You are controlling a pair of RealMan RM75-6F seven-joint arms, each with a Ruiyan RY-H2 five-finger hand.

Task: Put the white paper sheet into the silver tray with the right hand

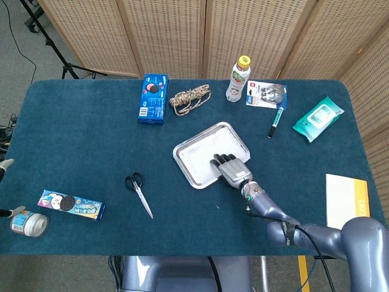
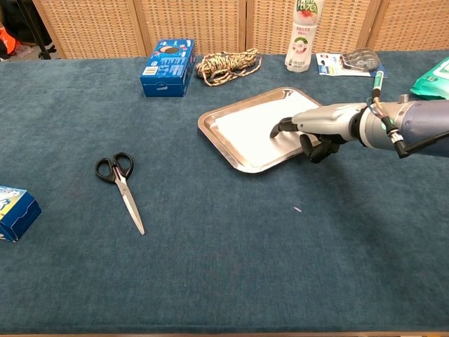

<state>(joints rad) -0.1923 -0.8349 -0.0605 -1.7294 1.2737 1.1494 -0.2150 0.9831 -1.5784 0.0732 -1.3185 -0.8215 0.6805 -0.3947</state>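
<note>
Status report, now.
Right hand fingers resting on white paper sheet inside silver tray. Left hand out of view. Nothing obstructing.

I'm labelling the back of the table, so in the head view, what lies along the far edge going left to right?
Blue cookie box → coiled rope → drink bottle → blister pack → pen → wet wipes pack.
</note>
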